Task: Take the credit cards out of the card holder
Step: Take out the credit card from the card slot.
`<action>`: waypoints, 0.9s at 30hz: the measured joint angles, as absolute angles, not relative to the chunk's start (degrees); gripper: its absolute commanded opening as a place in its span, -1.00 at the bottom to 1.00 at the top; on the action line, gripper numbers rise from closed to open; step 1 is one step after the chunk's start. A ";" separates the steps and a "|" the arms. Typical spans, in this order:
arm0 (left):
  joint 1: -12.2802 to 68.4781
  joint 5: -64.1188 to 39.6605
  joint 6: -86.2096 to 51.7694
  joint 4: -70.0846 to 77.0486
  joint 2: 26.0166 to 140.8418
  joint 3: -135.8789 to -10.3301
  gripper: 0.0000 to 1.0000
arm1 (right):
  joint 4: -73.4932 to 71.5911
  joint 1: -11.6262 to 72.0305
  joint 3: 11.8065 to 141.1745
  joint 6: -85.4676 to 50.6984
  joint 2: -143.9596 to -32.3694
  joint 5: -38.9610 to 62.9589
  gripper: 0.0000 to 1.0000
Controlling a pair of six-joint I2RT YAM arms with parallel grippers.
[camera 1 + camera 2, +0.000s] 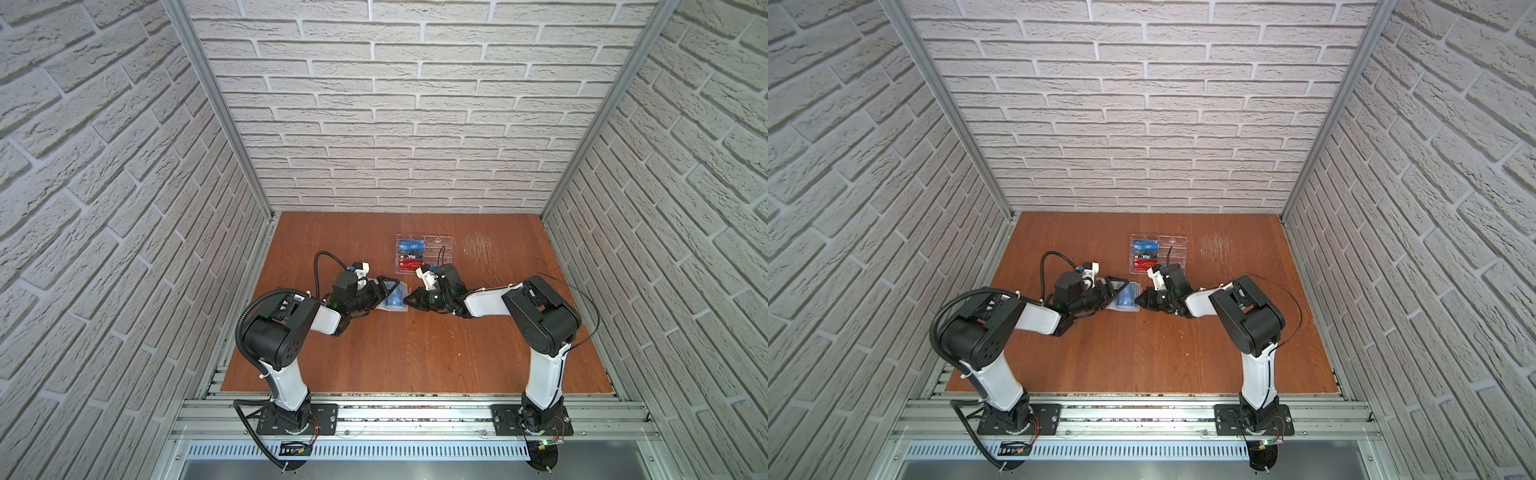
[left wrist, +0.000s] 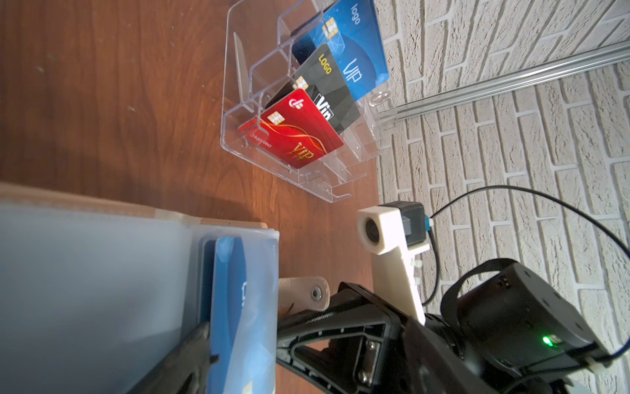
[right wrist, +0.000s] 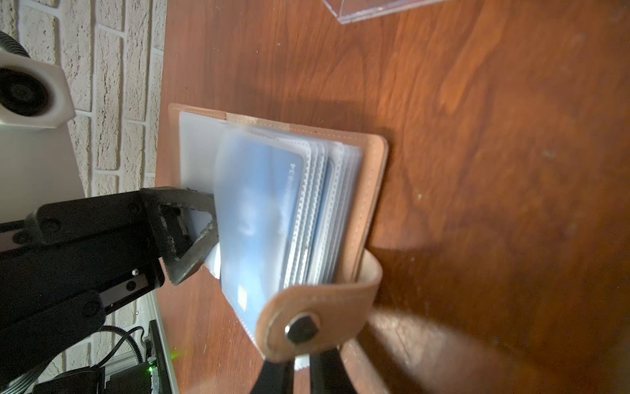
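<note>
Worktop (image 1: 415, 353) carries the open card holder (image 3: 373, 191). Left tool (image 1: 384, 296) is spread, one finger (image 3: 194, 235) against a sleeved credit card (image 3: 259, 218). Right tool (image 1: 409, 300) is shut beside the snap tab (image 3: 306, 317).

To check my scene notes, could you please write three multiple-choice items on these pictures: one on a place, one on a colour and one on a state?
1. Where is the card holder?
A in a drawer; B on the table, between the left gripper and the right gripper; C on a hook.
2. What colour is the lowest card in the clear rack?
A red; B green; C yellow.
3. The card holder is:
A snapped shut; B rolled up; C open, with its sleeves fanned.

Key: B, both top views show it lying between the two grippers; A, the left wrist view shows that card is red; C, the right wrist view shows the sleeves spread.
</note>
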State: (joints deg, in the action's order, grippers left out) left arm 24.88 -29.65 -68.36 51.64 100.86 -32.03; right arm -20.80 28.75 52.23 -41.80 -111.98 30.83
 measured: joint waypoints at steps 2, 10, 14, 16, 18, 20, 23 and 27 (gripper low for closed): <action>24.88 -29.65 -68.23 52.01 100.86 -31.97 0.69 | -20.80 28.71 52.23 -41.80 -112.07 30.92 -0.80; 25.08 -29.61 -67.83 54.08 100.90 -31.38 0.61 | -20.78 28.64 52.42 -41.85 -112.31 31.31 -0.82; 25.10 -29.61 -67.29 54.48 100.90 -31.03 0.57 | -20.71 28.60 52.62 -41.89 -112.46 31.53 -0.82; 25.10 -29.56 -66.70 54.46 100.90 -30.89 0.57 | -20.62 28.58 52.88 -42.06 -112.66 31.77 -0.82; 25.10 -29.54 -66.11 54.41 100.90 -30.79 0.55 | -20.34 28.49 53.10 -42.26 -112.75 32.01 -0.83; 25.10 -29.56 -65.47 54.26 100.90 -30.76 0.52 | -20.32 28.47 53.17 -42.50 -112.81 32.16 -0.82; 25.10 -29.58 -64.86 54.08 100.90 -30.76 0.47 | -19.92 28.42 53.41 -42.70 -112.84 32.29 -0.83; 25.10 -29.61 -64.20 54.06 100.90 -30.68 0.40 | -19.75 28.34 53.49 -42.74 -112.90 32.47 -0.83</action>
State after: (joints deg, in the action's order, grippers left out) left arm 25.10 -29.61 -64.20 54.06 100.90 -30.68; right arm -19.75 28.34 53.49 -42.74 -112.90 32.47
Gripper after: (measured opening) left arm 0.714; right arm 0.088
